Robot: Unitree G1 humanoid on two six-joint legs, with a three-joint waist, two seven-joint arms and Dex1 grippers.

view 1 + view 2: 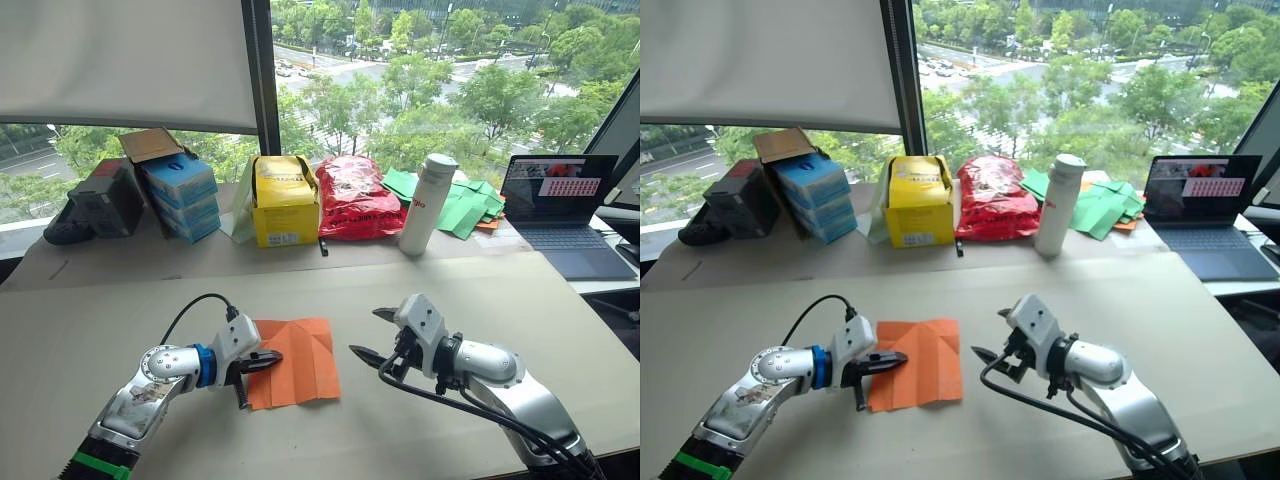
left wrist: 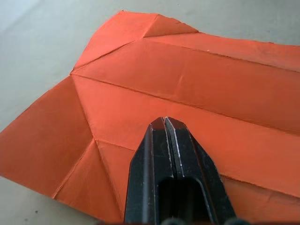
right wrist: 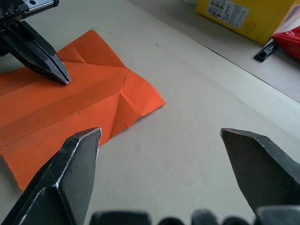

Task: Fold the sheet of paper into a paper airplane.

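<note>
Two hands: left hand [image 1: 272,360] closed over sheet of paper [image 1: 300,362]; right hand [image 1: 372,334] open beside it.

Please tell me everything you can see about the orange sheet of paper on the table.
The thin bright orange sheet of paper lies nearly flat on the beige table, opened out, squarish, with long straight creases and diagonal creases near its corners. The left gripper, fingers shut, rests its tip on the sheet's left part. The right gripper is open, apart from the sheet's right edge.
</note>
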